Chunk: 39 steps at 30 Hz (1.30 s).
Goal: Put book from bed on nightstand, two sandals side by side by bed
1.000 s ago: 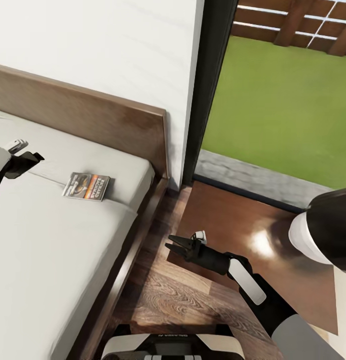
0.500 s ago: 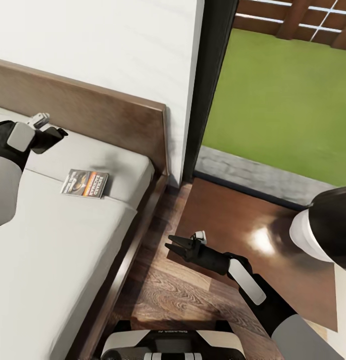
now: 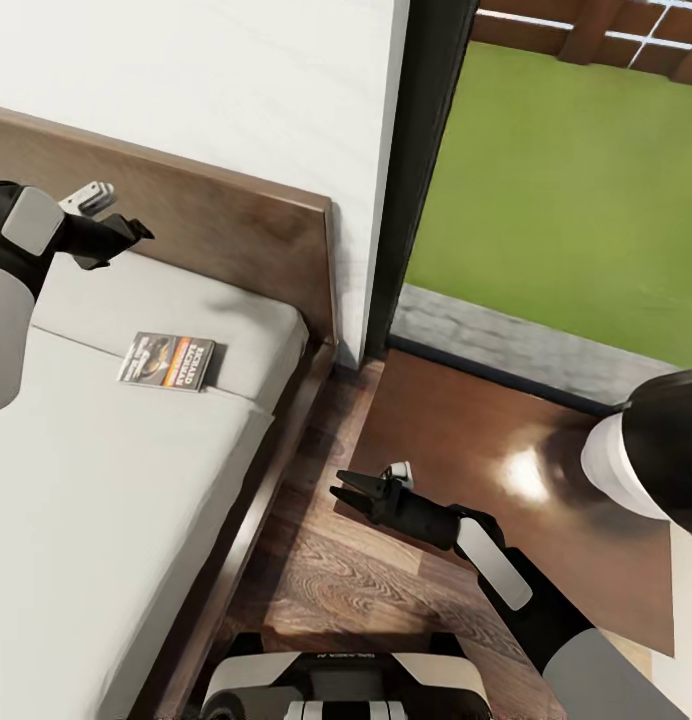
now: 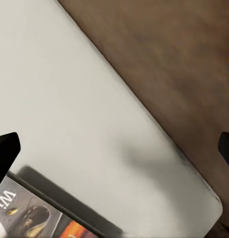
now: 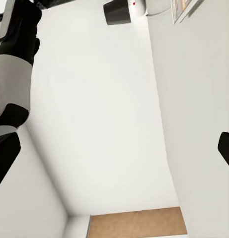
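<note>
Now the left gripper (image 3: 136,232) has swung out over the bed (image 3: 106,480), beyond the book (image 3: 167,361), fingers spread and empty. It likely descends next. The right gripper (image 3: 348,496) hangs open by the nightstand (image 3: 506,470).

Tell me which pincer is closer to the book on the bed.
Left. The left pincer hovers over the bed just beyond the book; the right pincer is off the bed, over the floor by the nightstand.

Bright even daylight, glare on the nightstand (image 3: 526,470), soft shadows.
</note>
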Available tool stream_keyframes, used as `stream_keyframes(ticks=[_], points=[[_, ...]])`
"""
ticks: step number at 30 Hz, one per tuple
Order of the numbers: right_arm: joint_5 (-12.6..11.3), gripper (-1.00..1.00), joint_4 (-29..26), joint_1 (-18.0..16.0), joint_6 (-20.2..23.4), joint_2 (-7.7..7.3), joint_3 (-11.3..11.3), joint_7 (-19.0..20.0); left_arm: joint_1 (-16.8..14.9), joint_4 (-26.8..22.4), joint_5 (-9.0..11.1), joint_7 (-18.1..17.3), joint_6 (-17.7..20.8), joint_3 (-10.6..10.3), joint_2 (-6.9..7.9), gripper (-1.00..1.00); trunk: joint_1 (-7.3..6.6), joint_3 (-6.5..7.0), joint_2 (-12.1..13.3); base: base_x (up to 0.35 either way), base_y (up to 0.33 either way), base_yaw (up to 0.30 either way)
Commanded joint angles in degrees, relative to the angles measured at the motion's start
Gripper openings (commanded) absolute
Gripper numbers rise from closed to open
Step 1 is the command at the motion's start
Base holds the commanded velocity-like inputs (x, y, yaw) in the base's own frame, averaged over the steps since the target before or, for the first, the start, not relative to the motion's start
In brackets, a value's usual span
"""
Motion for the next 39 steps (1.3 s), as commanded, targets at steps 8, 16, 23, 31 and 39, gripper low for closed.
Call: stream_keyframes(ticks=[8,16,23,31,39], points=[[-0.38,1.0,0.01,-0.04,0.33,-0.03,0.17,-0.08,-0.61,0.59,0.58,-10.58,2.98,-13.71,-0.23,1.0,0.0,-0.74,-0.02,0.0,0.0,0.0],[-0.33,1.0,0.01,-0.04,0.29,-0.03,0.17,-0.08,-0.71,2.54,0.65,-20.97,5.02,-28.28,-0.42,1.0,0.0,-1.45,-0.02,0.0,0.0,0.0],[-0.2,1.0,0.01,-0.04,0.27,-0.03,0.18,-0.11,-0.73,3.92,0.56,-25.24,5.27,-32.68,-0.49,1.0,0.0,-2.07,-0.02,0.0,0.0,0.0],[-0.15,1.0,0.01,-0.04,0.26,-0.03,0.13,-0.09,-0.73,4.3,0.49,-27.22,5.09,-36.68,-0.47,1.0,0.0,-2.78,-0.02,0.0,0.0,0.0],[-0.3,1.0,0.01,-0.05,0.26,-0.09,0.12,-0.08,-0.73,4.37,0.49,-27.65,4.92,-39.03,0.09,1.0,0.0,-3.49,-0.02,0.0,0.0,0.0]])
